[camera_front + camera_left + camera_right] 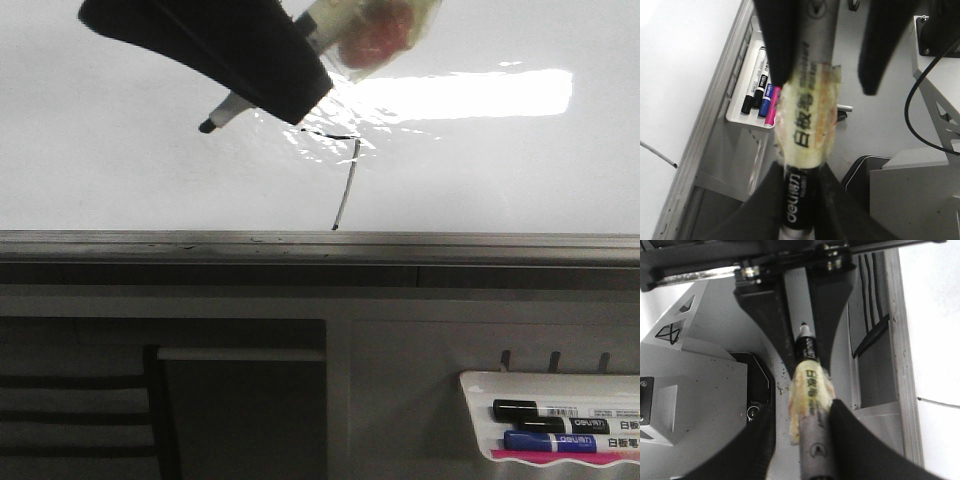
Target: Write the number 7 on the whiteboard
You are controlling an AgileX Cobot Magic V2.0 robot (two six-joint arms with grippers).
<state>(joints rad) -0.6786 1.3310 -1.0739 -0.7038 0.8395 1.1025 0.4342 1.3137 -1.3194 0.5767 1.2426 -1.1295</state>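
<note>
Left gripper (825,60): two matte black fingers, broad at the base and tapering to blunt tips, with no markings visible.
Right gripper (805,450): matching matte black fingers (860,450) with smooth, rounded outer faces.
Left gripper seen from the right wrist (805,350): a black V-shaped pair of fingers hangs from a dark crossbar (790,255) fitted with small silver screws (751,274).
Front view: one black gripper body (220,45) appears as a dark, rounded, wedge-shaped mass with a faint sheen.
Cable: a thin black cable (920,110) loops beside grey robot housing.
</note>
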